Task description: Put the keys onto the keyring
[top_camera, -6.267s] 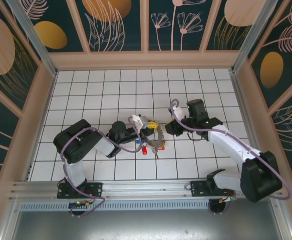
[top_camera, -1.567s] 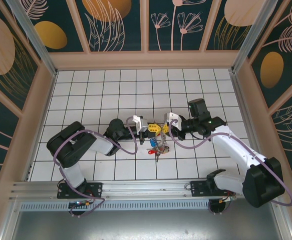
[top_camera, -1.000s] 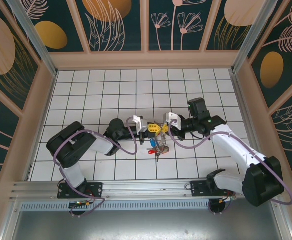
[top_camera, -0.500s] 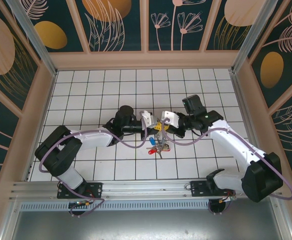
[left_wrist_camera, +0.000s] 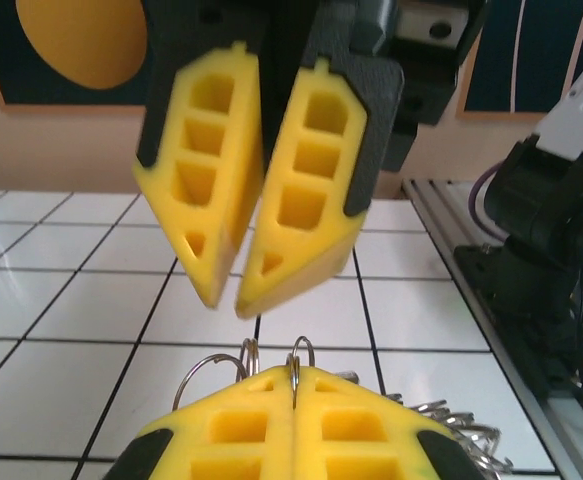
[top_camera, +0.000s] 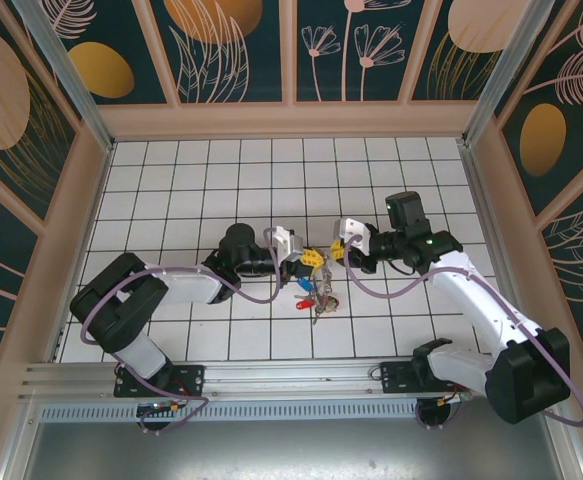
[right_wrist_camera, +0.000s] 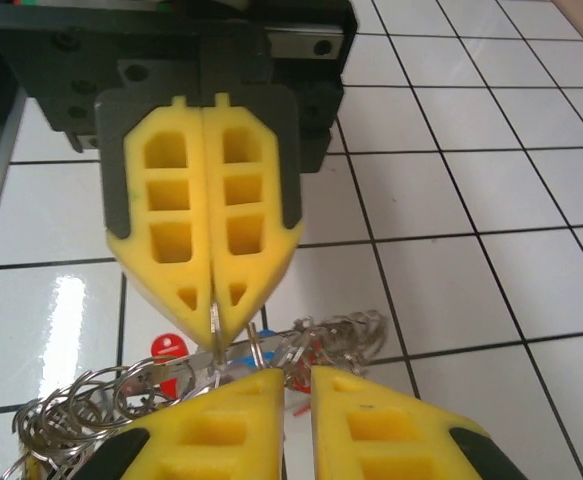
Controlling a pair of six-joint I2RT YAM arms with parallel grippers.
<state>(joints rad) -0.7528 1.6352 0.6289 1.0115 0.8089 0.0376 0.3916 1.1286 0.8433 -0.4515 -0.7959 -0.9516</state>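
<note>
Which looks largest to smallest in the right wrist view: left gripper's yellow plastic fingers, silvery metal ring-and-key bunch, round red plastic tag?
1. Yellow plastic fingers of the left gripper.
2. Silvery metal ring-and-key bunch; partly hidden behind the right gripper, so possibly comparable.
3. Round red plastic tag, clearly smallest.

Left arm [top_camera: 176,283] and right arm [top_camera: 471,290] show white link shells, black joints, external lilac cables [top_camera: 366,292], yellow hollow-celled fingers [left_wrist_camera: 301,200] in black holders.

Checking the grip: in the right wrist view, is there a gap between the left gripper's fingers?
No, the left gripper has its yellow fingers pressed together on a thin wire.
</note>
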